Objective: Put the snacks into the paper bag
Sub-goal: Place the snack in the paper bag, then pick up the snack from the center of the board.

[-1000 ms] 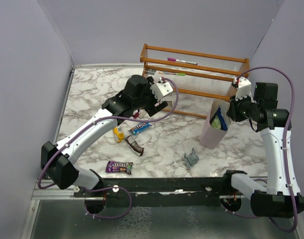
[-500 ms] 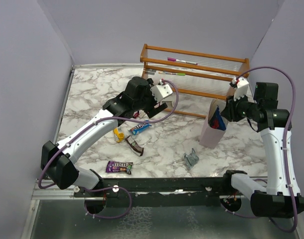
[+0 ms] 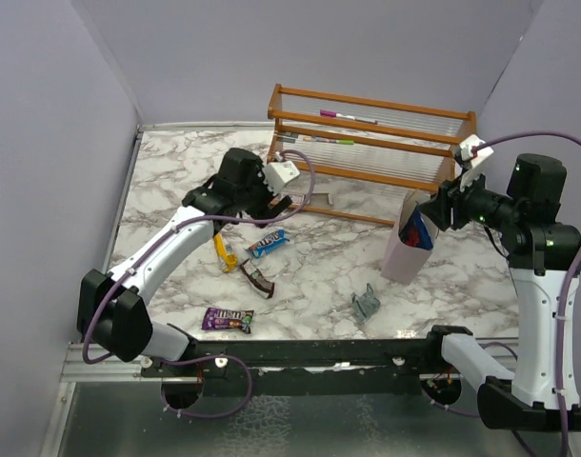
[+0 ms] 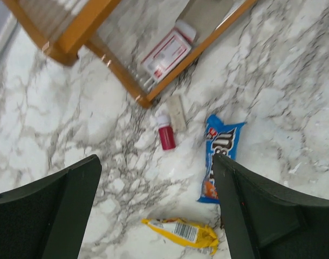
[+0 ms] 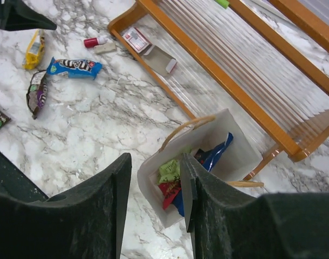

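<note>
Lifts the right gripper up off the paper bag, open and empty, red-blue snack now inside. Swings the left gripper, wide open, empty, over the blue snack.

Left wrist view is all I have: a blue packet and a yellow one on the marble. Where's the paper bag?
Observer: The paper bag stands on the right, in front of the wooden rack's right end.
Operator: Anything in it?
Observer: Yes, a green wrapper, a red wrapper and a blue wrapper.
Operator: Is the right end effector carrying something?
Observer: No; the right end effector is open and empty above the bag.
</note>
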You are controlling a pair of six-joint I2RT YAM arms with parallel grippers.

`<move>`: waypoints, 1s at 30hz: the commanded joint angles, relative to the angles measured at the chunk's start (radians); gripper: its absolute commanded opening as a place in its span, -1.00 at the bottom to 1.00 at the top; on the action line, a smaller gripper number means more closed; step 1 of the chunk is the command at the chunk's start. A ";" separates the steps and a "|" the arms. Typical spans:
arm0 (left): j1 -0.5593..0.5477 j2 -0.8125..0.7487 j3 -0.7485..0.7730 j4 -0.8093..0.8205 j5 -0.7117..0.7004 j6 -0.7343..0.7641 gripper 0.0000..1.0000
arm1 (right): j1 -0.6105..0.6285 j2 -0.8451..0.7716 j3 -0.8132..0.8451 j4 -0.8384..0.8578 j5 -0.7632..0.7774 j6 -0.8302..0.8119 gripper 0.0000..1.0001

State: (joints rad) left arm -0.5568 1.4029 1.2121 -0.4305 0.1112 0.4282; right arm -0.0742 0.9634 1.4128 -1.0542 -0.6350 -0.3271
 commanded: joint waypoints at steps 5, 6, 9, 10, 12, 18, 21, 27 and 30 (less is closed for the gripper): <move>0.254 -0.053 -0.135 -0.042 0.172 -0.040 0.74 | -0.004 0.005 0.016 -0.002 -0.161 -0.038 -0.14; 0.281 -0.055 -0.149 -0.045 0.181 -0.041 0.74 | -0.004 0.005 0.013 -0.001 -0.168 -0.038 -0.14; 0.363 -0.048 -0.182 -0.055 0.209 -0.050 0.74 | -0.004 0.002 -0.001 0.007 -0.171 -0.038 -0.14; 0.389 -0.043 -0.190 -0.057 0.220 -0.052 0.74 | -0.004 -0.001 -0.008 0.011 -0.169 -0.037 -0.14; 0.427 -0.027 -0.204 -0.063 0.238 -0.053 0.73 | -0.004 -0.005 -0.020 0.018 -0.168 -0.036 -0.14; 0.434 0.008 -0.179 -0.135 0.356 -0.001 0.67 | -0.004 -0.015 -0.043 0.029 -0.167 -0.035 -0.13; 0.385 0.013 -0.141 -0.164 0.398 0.032 0.68 | -0.004 -0.016 -0.060 0.046 -0.146 -0.025 -0.13; 0.151 0.056 -0.089 -0.162 0.408 0.100 0.67 | -0.004 -0.010 -0.072 0.118 -0.048 0.015 -0.09; 0.049 0.102 -0.049 -0.138 0.449 0.099 0.68 | -0.004 -0.008 -0.082 0.207 -0.026 0.033 -0.06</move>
State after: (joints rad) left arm -0.4049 1.4548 1.1080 -0.5758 0.4652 0.4866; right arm -0.0742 0.9573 1.3392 -0.9909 -0.7231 -0.3286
